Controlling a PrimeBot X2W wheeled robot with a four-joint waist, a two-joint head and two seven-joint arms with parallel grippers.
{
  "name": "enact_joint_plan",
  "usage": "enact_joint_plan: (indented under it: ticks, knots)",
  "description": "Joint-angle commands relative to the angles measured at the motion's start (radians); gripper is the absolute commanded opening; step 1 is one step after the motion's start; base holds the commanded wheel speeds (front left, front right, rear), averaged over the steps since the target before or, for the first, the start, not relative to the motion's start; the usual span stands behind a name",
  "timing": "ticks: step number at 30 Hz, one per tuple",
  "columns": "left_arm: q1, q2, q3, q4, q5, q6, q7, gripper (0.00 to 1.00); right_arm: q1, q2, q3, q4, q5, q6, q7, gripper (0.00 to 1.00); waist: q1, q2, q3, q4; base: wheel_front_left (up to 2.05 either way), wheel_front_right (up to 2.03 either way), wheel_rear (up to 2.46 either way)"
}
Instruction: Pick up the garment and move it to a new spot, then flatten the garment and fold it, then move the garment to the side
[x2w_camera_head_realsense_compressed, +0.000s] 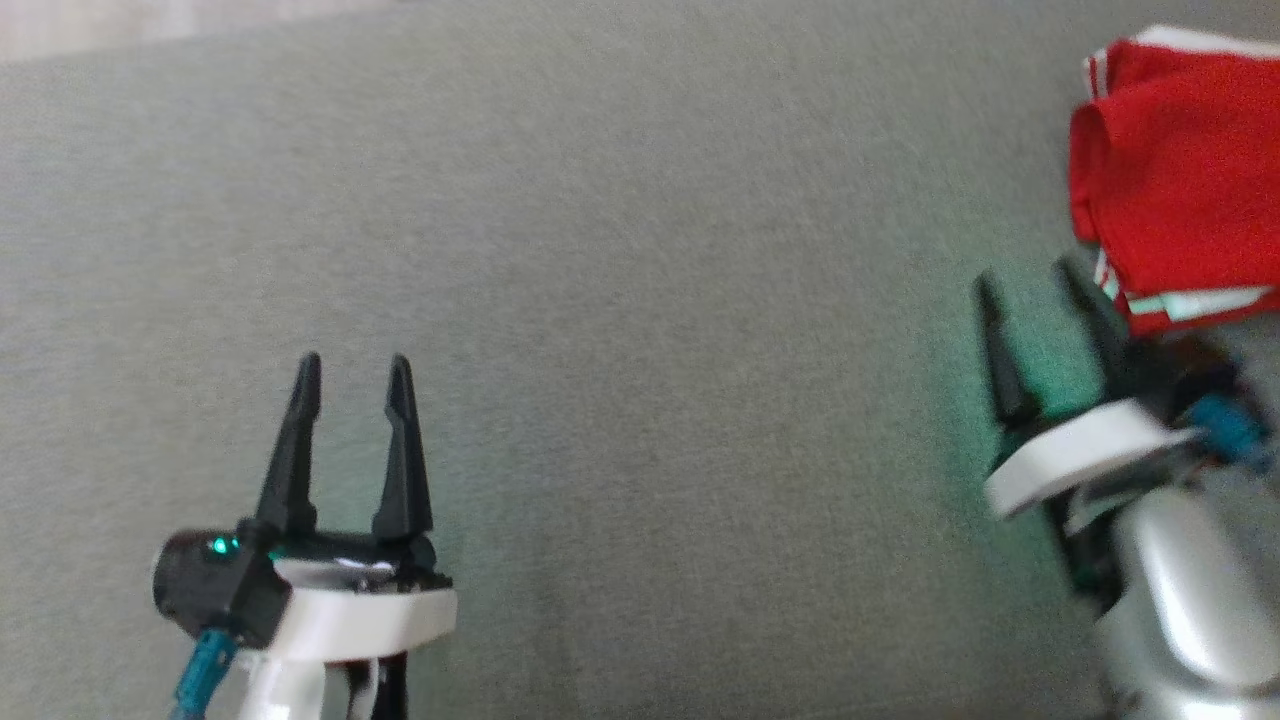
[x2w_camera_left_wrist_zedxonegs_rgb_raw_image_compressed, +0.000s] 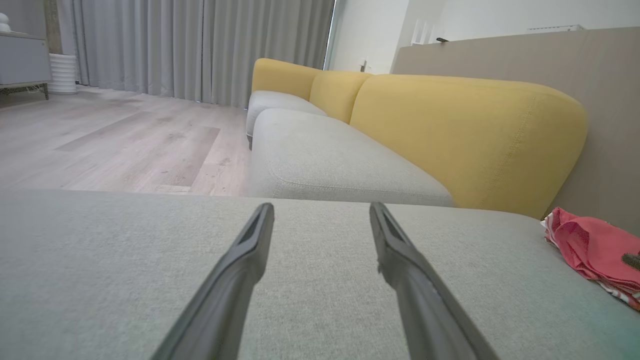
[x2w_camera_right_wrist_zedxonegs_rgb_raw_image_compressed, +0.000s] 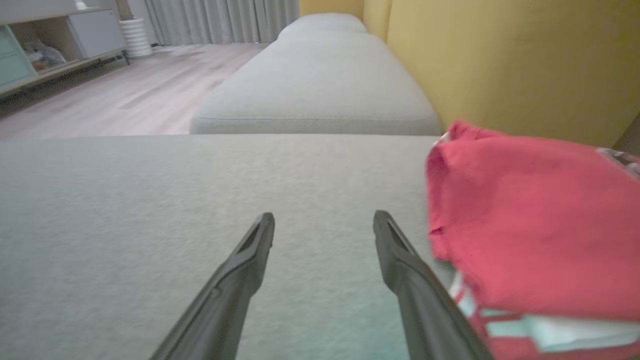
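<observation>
Claws first: the left claw (x2w_camera_head_realsense_compressed: 355, 362) is released, its two dark fingers spread wide over bare fabric with nothing between them, well apart from the garment (x2w_camera_head_realsense_compressed: 1170, 170). The right claw (x2w_camera_head_realsense_compressed: 1027, 273) is likewise let go and spread wide, empty, with only grey cloth showing between its fingers; it sits just beside the garment, at the striped hem. In the right wrist view the finger nearer the garment runs along the red edge, and whether it touches the cloth cannot be told. The garment is red with white and pale green stripes at its hem, folded into a compact stack, lying on the grey cushion (x2w_camera_head_realsense_compressed: 640, 300) near that cushion's back edge. Part of the garment is cut off by the border of the head view, and in the left wrist view only its near end shows. The right forearm below the garment in the head view is blurred, so its details are hard to make out. Behind the garment rises a yellow backrest (x2w_camera_left_wrist_zedxonegs_rgb_raw_image_compressed: 465, 135) and a beige wall panel (x2w_camera_left_wrist_zedxonegs_rgb_raw_image_compressed: 550, 55). Beyond the garment's cushion lies another grey seat, then a pale wooden floor (x2w_camera_left_wrist_zedxonegs_rgb_raw_image_compressed: 125, 140), grey curtains (x2w_camera_left_wrist_zedxonegs_rgb_raw_image_compressed: 200, 45) and a low cabinet (x2w_camera_right_wrist_zedxonegs_rgb_raw_image_compressed: 50, 40).
</observation>
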Motion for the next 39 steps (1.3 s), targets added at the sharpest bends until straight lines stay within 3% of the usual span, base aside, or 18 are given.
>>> enact_joint_plan:
  ticks: [1, 7, 10, 21, 39]
  knots:
    - [0.009, -0.001, 0.018, -0.023, -0.012, 0.011, -0.005, 1.0, 0.016, 0.017, 0.031, -0.005, 0.003, -0.001, -0.038, 1.0, 0.0003, 0.0, -0.07, 0.058, 0.0, 0.0, 0.0]
    - [0.065, -0.001, 0.008, -0.001, -0.063, 0.044, -0.005, 1.0, 0.092, 0.119, 0.087, 0.092, 0.011, -0.001, -0.158, 1.0, 0.0003, 0.0, -0.158, 0.099, 0.0, 0.0, 0.0]
    - [0.093, -0.001, 0.009, 0.002, -0.067, 0.06, -0.005, 1.0, 0.131, 0.136, 0.095, 0.048, 0.01, -0.001, -0.166, 1.0, 0.0003, 0.0, -0.193, 0.105, 0.0, 0.0, 0.0]
    - [0.215, -0.001, 0.041, -0.081, -0.007, 0.093, -0.005, 1.0, 0.366, 0.149, 0.028, -0.225, -0.136, -0.001, -0.167, 1.0, 0.0003, 0.0, -0.28, 0.118, 0.0, 0.0, 0.0]
    - [0.256, -0.001, 0.055, -0.086, 0.042, 0.097, -0.005, 1.0, 0.407, 0.149, 0.021, -0.265, -0.127, -0.001, -0.167, 1.0, 0.0003, 0.0, -0.304, 0.114, 0.0, 0.0, 0.0]
